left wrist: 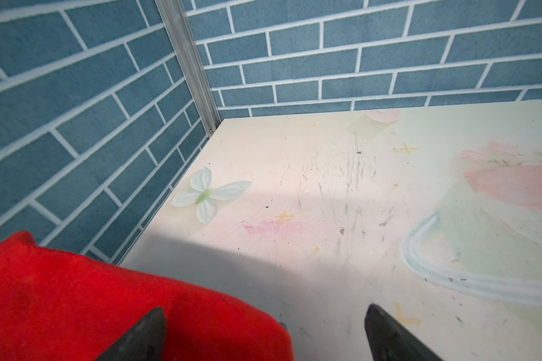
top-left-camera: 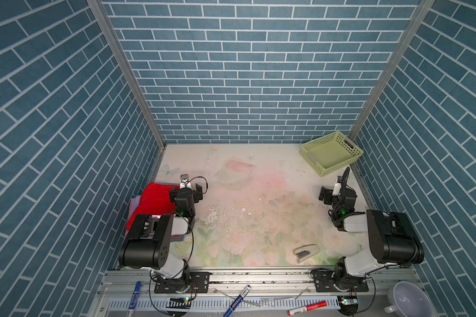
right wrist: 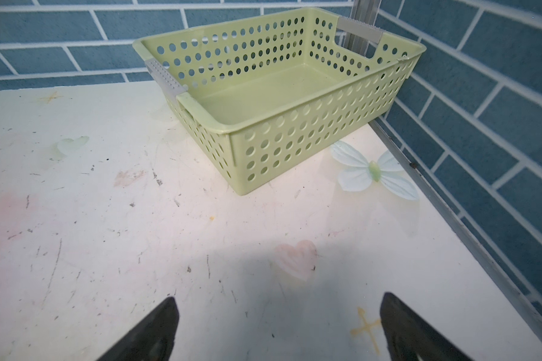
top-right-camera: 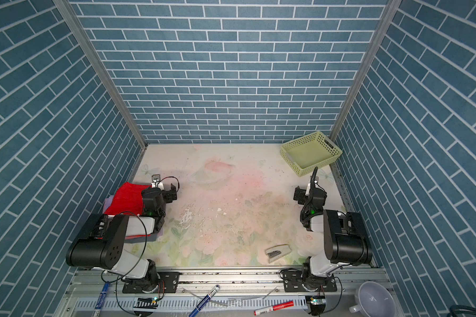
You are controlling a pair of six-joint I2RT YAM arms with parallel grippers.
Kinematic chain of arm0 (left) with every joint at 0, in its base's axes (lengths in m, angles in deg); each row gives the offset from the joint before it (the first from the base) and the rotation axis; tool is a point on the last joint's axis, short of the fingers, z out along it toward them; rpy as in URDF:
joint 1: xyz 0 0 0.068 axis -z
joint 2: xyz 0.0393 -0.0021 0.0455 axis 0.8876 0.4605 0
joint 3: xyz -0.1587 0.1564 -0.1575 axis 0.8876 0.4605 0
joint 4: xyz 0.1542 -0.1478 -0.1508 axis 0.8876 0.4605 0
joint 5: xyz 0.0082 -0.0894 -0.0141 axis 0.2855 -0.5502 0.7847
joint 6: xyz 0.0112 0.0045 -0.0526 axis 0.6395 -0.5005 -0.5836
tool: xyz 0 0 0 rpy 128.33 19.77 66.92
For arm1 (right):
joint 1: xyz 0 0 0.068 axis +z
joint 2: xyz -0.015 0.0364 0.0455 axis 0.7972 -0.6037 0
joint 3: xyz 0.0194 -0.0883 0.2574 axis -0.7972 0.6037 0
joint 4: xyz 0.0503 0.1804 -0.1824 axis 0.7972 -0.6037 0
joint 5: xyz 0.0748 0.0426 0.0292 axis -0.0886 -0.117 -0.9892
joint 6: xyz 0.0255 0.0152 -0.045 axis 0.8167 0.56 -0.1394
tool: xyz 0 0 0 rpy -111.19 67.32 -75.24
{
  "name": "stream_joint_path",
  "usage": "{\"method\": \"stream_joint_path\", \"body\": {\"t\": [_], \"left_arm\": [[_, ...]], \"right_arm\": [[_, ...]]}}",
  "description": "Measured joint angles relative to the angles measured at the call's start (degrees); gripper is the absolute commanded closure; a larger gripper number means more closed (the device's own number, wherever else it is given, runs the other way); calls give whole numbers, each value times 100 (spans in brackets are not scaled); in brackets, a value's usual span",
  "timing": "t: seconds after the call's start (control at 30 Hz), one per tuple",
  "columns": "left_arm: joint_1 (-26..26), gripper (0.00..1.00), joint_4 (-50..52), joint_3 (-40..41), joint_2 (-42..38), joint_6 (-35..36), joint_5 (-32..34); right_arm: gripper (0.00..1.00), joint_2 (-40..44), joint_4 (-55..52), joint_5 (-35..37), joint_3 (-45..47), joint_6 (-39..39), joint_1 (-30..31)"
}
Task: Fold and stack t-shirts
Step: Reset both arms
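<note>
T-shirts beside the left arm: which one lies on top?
The red t-shirt; it lies over the lavender t-shirt, whose edge alone shows beneath it.

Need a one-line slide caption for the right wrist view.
Open right hand hovers over the floral table, facing the empty yellow-green basket in the corner.

The t-shirt [top-left-camera: 151, 199] at 9 o'clock is bright red, with lavender cloth [top-left-camera: 134, 204] beside it. The basket [top-left-camera: 331, 153] at 2 o'clock is pale yellow-green and hole-dotted; the table [top-left-camera: 259, 192] shows faded pink-green florals.
</note>
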Motion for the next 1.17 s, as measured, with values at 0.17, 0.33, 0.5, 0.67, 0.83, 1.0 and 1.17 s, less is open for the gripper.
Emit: {"method": "stream_joint_path", "body": {"t": [0.17,0.33,0.5,0.67,0.83,1.0,1.17], "left_arm": [[0,0,0,0,0,0,0],[0,0,0,0,0,0,-2],[-2,0,0,0,0,0,0],[0,0,0,0,0,0,0],[-2,0,0,0,0,0,0],[0,0,0,0,0,0,0],[-2,0,0,0,0,0,-2]], "right_arm": [[1,0,0,-11,0,0,0],[1,0,0,-24,0,0,0],[1,0,0,-37,0,0,0],[1,0,-20,-59,0,0,0],[1,0,-63,-92,0,0,0],[1,0,-92,-103,0,0,-2],[1,0,-103,-103,0,0,-4]]}}
